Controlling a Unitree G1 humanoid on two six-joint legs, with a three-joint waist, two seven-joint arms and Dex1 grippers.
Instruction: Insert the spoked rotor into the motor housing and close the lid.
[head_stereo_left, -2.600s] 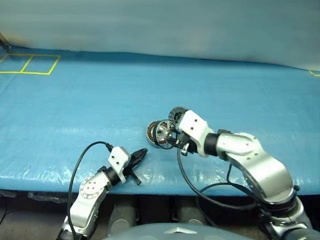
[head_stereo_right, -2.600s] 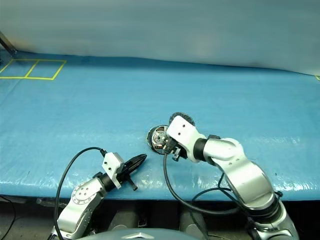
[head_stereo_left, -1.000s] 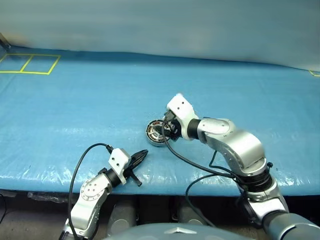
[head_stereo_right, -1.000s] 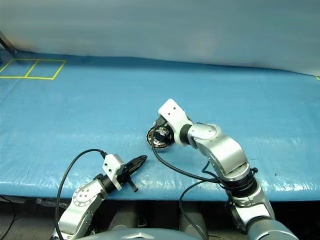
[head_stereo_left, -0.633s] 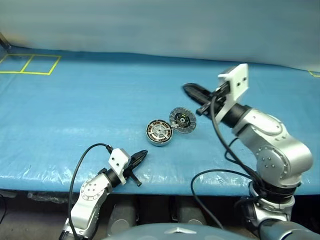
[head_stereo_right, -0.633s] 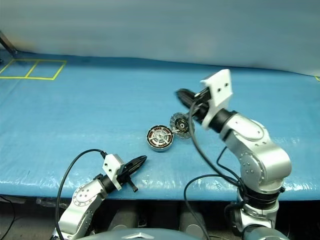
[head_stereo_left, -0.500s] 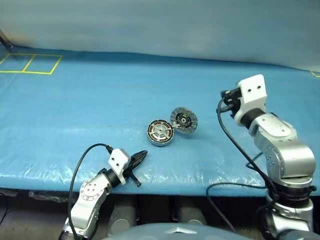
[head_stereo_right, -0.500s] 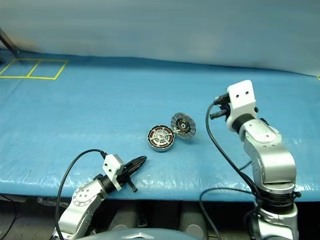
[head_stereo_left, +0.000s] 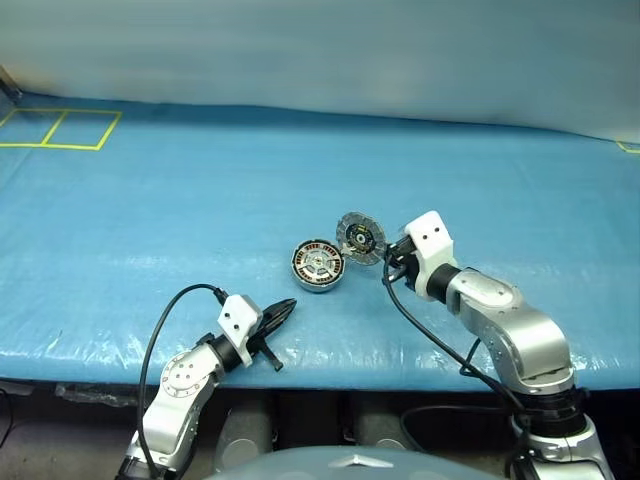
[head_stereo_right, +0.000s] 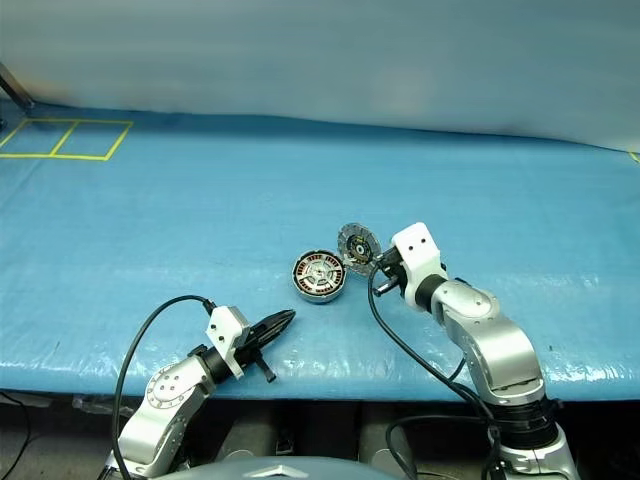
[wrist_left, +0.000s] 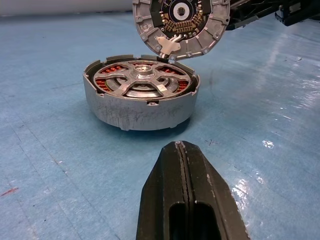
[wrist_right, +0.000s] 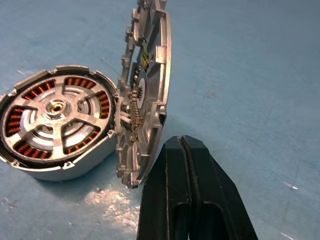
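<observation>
The short round grey metal motor housing (wrist_left: 141, 100) is sitting on the blue-covered table (head_stereo_left: 150, 200) with the shiny silver spoked rotor (wrist_right: 57, 116) lying inside its copper-orange windings. Its round hinged lid (wrist_right: 145, 100) is standing upright—dark inner face showing. The right end effector (wrist_right: 187, 150) is hovering just to the right of the lid, pressed closed and empty; the left end effector (wrist_left: 181, 150), likewise closed on nothing, is resting near the table's front edge.

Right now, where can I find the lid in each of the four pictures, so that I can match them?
Left eye view: the lid stands raised, right of the motor housing.
Right eye view: lid, just up and right of the housing.
Left wrist view: lid behind the housing, inner face showing.
Right wrist view: lid edge-on beside the housing.
Shared landmark: the housing's copper windings.
</observation>
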